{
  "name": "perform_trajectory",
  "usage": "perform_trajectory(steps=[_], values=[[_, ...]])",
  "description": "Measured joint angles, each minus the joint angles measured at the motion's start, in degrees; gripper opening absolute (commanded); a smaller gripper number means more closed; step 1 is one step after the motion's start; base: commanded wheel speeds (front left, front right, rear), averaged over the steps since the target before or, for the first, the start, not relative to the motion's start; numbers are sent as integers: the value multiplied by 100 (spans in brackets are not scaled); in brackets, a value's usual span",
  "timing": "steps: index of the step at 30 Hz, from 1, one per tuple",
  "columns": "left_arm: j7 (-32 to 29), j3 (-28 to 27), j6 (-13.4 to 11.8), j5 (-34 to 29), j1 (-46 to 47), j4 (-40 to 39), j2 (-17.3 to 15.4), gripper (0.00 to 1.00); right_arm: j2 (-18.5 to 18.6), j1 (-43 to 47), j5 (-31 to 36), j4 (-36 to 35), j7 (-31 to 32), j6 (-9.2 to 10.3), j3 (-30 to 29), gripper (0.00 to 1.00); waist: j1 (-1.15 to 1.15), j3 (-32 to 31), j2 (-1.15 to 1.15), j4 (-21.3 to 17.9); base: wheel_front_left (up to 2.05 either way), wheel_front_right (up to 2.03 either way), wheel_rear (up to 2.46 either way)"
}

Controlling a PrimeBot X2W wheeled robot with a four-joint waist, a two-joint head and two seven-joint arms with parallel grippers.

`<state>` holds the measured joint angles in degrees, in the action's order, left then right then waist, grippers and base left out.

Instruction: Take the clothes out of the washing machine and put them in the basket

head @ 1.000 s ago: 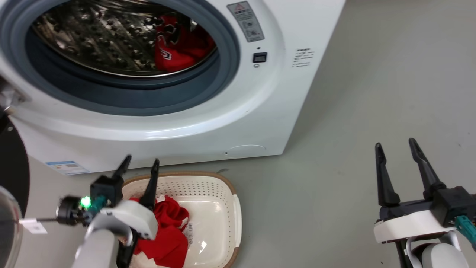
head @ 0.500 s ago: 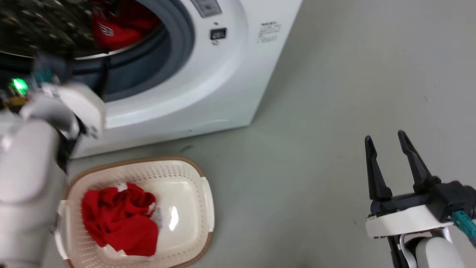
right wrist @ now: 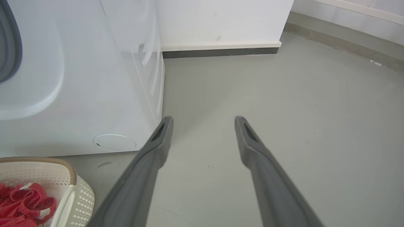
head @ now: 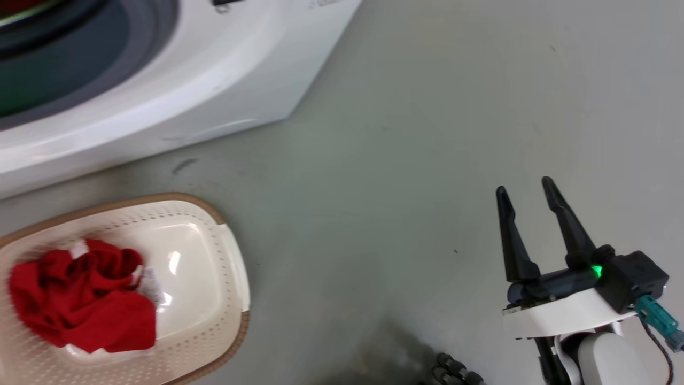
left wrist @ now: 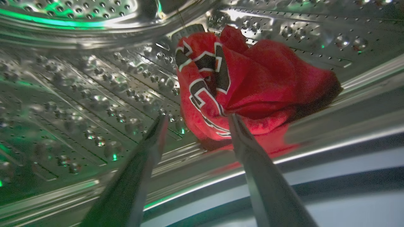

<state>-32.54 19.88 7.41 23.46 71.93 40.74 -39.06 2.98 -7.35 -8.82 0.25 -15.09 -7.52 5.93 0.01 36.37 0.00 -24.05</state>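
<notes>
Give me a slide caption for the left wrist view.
The open left gripper inside the washing machine's steel drum, aimed at the red garment with black-and-white graphics.

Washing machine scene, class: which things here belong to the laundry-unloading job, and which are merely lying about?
Belong to the job:
washing machine
steel drum
printed red garment
basket
white-trimmed red garment
left tool, open near the printed garment

Merely about:
grey floor
skirting board
white wall
right tool, open over the floor

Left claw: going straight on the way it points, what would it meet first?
Probably the red printed garment, lying in the drum just past the open left claw; depth is hard to judge.
</notes>
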Motion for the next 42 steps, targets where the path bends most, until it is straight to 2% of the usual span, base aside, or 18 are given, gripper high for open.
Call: perform_trajectory(steps=[5,12,20,21,22,32,42], values=[[-488,114,0,101,521,335,-51,100,-2,-18,-143,-11,0,0,238,100,0,328,0,-289,0,0,0],[-789,307,0,-76,1022,673,-231,100,-4,-64,-279,-53,-1,0,369,100,0,678,0,-547,0,0,0],[-812,365,-2,-30,1154,962,-240,100,-3,-64,-279,-66,0,0,349,100,-1,833,0,-562,0,0,0],[-801,364,-3,-8,1163,984,-238,62,-3,-74,-279,-74,0,0,352,100,-1,841,0,-554,0,0,0],[-760,368,-3,-4,1168,1002,-238,0,-3,-91,-279,-85,0,0,353,100,-1,851,0,-549,0,0,0],[363,472,-2,10,1010,1154,-8,0,-5,-222,-157,-96,0,0,179,100,-1,704,0,-334,0,0,0],[2348,389,-1,353,97,1391,400,0,-10,-248,279,-14,0,0,-177,100,-2,-8,0,103,0,0,0]])
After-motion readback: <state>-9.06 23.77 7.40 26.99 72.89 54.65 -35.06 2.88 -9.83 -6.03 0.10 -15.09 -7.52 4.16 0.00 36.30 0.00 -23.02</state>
